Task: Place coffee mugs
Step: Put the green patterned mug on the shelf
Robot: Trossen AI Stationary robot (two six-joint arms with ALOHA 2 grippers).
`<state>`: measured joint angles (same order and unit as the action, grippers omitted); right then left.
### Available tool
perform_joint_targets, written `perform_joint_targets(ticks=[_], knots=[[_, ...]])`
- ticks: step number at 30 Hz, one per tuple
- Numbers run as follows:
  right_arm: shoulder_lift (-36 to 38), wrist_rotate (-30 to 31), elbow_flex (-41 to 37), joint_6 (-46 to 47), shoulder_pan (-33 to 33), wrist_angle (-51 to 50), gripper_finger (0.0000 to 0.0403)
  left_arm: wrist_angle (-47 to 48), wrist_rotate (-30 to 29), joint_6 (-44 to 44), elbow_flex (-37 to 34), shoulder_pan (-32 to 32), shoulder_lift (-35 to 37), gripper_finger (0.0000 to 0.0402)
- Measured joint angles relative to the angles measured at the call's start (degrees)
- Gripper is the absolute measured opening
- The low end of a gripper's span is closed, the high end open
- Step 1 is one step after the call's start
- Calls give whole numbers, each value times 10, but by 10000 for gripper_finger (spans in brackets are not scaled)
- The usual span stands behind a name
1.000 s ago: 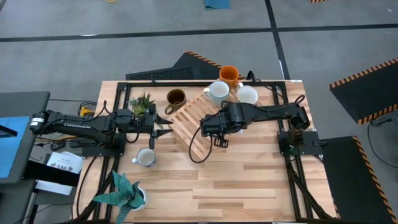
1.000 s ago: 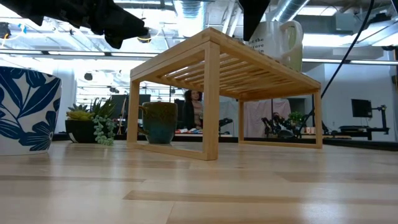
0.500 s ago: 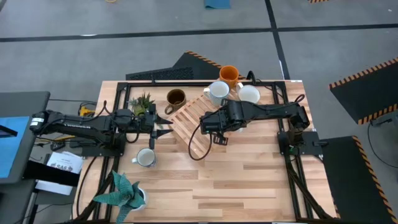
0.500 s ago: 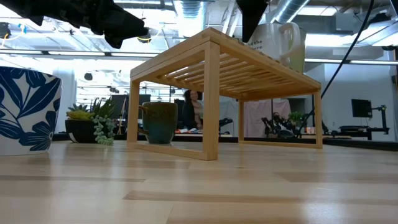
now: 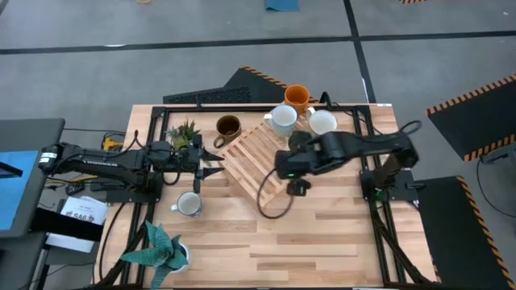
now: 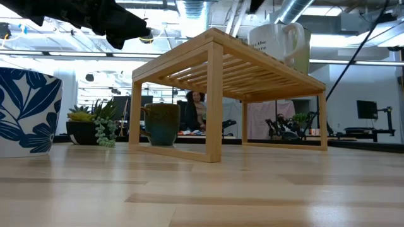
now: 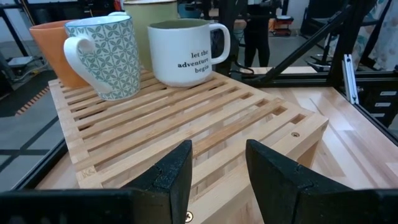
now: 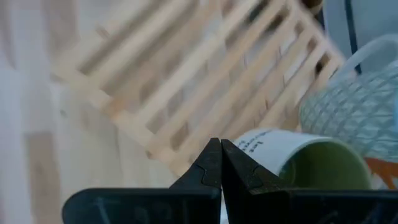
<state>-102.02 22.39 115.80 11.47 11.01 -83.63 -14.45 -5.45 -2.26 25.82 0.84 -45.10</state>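
— Looking down on the table [image 5: 322, 234], where are the mugs?

— Three crowd the far end of the rack [image 5: 254, 157]: an orange mug [image 5: 297, 97] at the table's far edge, a patterned mug [image 5: 282, 119] on the slats, and a lettered mug [image 5: 322, 122] beside it. The left wrist view shows the patterned and lettered mugs standing upright on the slats, close together, with the orange one behind them. A pale mug's rim shows behind those, mostly hidden.

— And the others?

— A brown mug [image 5: 228, 126] stands on the table just beyond the rack's left side, next to a small plant [image 5: 185, 131]. A white mug [image 5: 189, 205] sits alone on the table nearer the front left. A leaf-patterned pot [image 5: 165, 251] stands at the front left corner.

— What about the arms?

— The right pincer [image 5: 297, 187] hangs above the table just off the rack's near right corner, fingers pressed together and empty, as the right wrist view shows. The left pincer [image 5: 211, 161] is level with the rack's left edge, fingers spread, holding nothing, pointed at the rack.

— Anything from table height?

— The rack stands like a low bench, the lettered mug on top, the brown mug [image 6: 161, 124] seen beyond it under the slats
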Motion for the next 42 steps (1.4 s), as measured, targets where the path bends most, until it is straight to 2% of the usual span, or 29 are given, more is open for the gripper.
perform_joint_targets(ticks=[5,10,15,17,21,24,26,36,42], knots=[[110,1,-98,11,51,117,20,-6,-6,0,0,0,0,137],[249,46,-303,68,120,264,20,-14,-14,2,0,0,0,137],[366,138,-513,108,186,455,20,-31,-13,2,0,0,0,137],[397,164,-579,90,201,556,20,-36,-13,2,0,0,0,137],[425,165,-671,-14,204,750,21,-35,-13,3,0,0,0,137],[430,165,-695,-79,197,824,25,-35,-13,7,0,0,0,137],[429,164,-696,-98,192,834,30,-35,-13,12,0,0,0,137],[429,163,-696,-105,191,833,26,-35,-14,10,0,0,0,137],[428,161,-696,-105,194,832,40,-42,-15,9,0,0,0,137]])
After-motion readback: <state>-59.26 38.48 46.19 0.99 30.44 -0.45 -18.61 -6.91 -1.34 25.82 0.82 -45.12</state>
